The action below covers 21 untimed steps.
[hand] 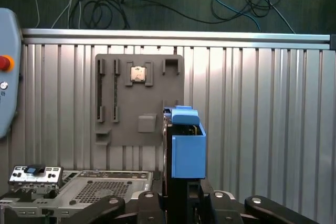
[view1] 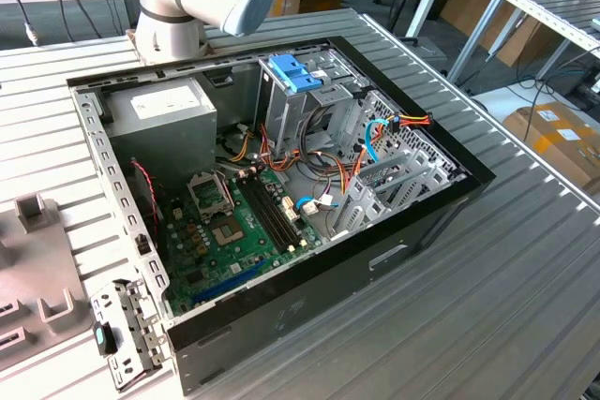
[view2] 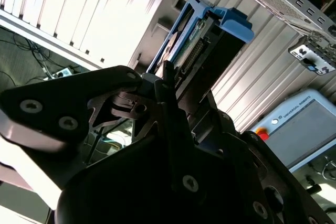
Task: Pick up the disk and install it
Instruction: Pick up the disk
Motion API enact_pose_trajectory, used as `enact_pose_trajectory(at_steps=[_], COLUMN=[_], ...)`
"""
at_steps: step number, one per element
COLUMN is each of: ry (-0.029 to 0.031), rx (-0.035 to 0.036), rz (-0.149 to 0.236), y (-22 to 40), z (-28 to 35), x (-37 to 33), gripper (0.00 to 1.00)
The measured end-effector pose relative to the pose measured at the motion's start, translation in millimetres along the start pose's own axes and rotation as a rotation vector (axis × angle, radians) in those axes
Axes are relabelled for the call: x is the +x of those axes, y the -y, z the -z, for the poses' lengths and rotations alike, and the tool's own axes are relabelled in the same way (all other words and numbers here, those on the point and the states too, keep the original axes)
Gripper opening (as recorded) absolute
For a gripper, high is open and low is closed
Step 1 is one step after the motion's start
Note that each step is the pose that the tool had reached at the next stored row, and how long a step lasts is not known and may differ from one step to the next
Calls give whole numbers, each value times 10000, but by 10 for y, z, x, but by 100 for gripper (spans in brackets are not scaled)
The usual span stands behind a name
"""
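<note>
First wrist view: fingers (hand: 178,195) clamped on the disk (hand: 187,148), held edge-on clear above the counter (hand: 262,103), I'd guess so it slots in cleanly.

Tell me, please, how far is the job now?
Picking up looks done: the gripper is shut on the disk, held above the ribbed table. Installing is left: the disk is not yet in the open computer case.

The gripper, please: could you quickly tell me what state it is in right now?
Gripper: closed, holding the disk by one end.
</note>
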State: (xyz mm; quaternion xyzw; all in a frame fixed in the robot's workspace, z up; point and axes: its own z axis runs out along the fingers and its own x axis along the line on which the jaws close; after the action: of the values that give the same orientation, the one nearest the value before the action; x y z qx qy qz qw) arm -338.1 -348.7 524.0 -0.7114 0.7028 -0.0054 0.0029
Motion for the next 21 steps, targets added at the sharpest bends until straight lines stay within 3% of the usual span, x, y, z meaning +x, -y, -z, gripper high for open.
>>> enact_pose_trajectory(at_steps=[3,13,18,21], ry=[0,0,1,1], rx=[0,-1,-1,-1], rz=[1,2,1,0], y=[106,128,247,351], z=[-9,-11,-18,-22], x=[1,2,3,4], gripper=[35,35,35,35])
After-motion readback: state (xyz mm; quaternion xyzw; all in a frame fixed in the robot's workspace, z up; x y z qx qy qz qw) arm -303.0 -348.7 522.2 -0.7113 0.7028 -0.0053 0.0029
